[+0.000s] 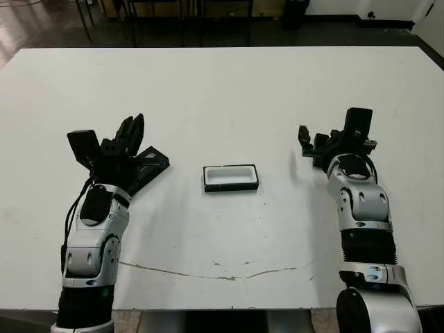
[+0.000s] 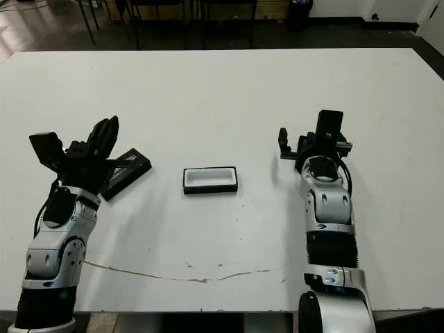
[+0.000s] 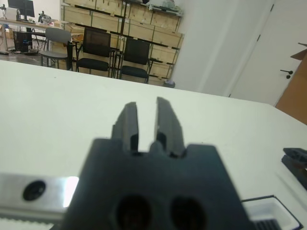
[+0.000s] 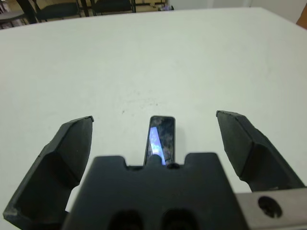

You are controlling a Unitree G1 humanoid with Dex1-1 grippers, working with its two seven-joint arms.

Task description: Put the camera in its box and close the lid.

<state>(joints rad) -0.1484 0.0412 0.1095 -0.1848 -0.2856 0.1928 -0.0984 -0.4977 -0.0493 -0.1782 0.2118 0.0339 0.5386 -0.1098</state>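
The box (image 1: 231, 177), a shallow black tray with a white lining, lies uncovered at the table's middle. Left of it, the flat black lid (image 1: 151, 166) rests on the table, partly hidden under my left gripper (image 1: 130, 133). That gripper hovers over the lid's left end, its fingers (image 3: 128, 122) shut with nothing between them. The camera (image 4: 160, 138), slim and black with a bluish patch, lies on the table between the spread fingers (image 4: 72, 143) of my right gripper (image 4: 154, 120), untouched. In the head views my right gripper (image 1: 331, 137) stands open, right of the box, and covers the camera.
The white table (image 1: 222, 90) stretches bare behind the box and both arms. A thin cracked line (image 1: 208, 275) runs along its front. Chairs and crates (image 3: 110, 45) stand beyond the far edge.
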